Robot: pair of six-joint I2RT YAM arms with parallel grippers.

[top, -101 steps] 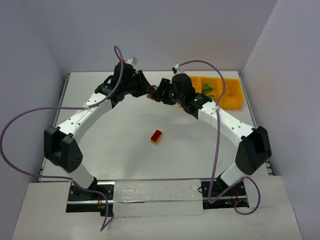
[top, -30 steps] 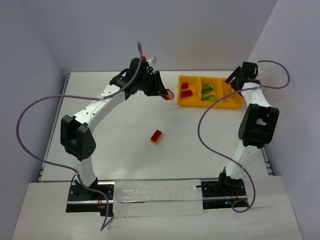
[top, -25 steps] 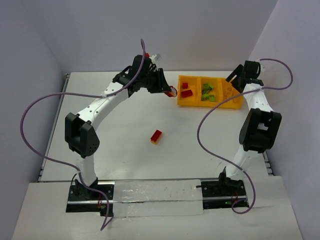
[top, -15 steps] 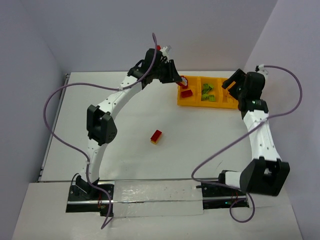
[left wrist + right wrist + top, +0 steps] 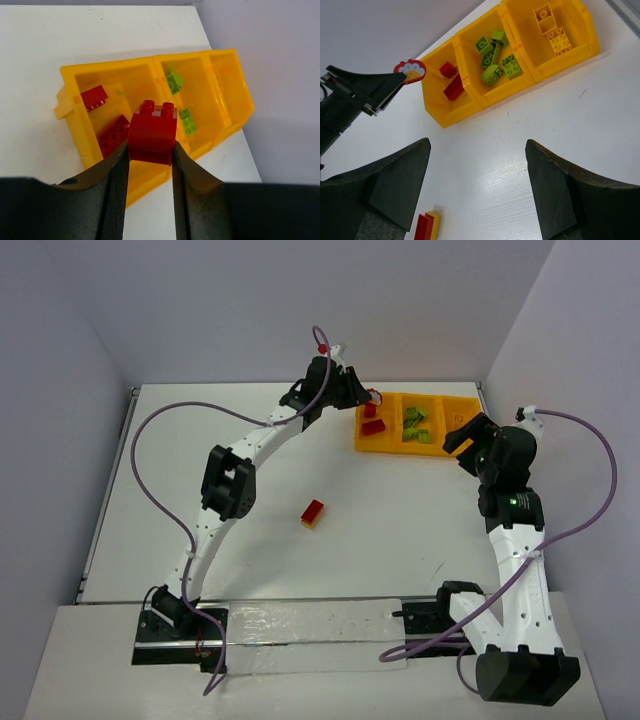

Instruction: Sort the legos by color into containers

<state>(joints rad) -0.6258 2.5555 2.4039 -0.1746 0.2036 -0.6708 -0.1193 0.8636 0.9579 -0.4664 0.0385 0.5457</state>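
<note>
Red brick (image 5: 152, 131) squarish, studs pointing away from wrist cam, L gripper (image 5: 149, 152) clamped on its sides above tray (image 5: 235, 90), R gripper (image 5: 476, 150) wide apart, empty.

Left end effector (image 5: 150, 156) tight, right (image 5: 478, 192) wide

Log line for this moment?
left gripper: shut on red brick, by tray's red compartment | right gripper: open, empty | red-yellow pair: on table
</note>
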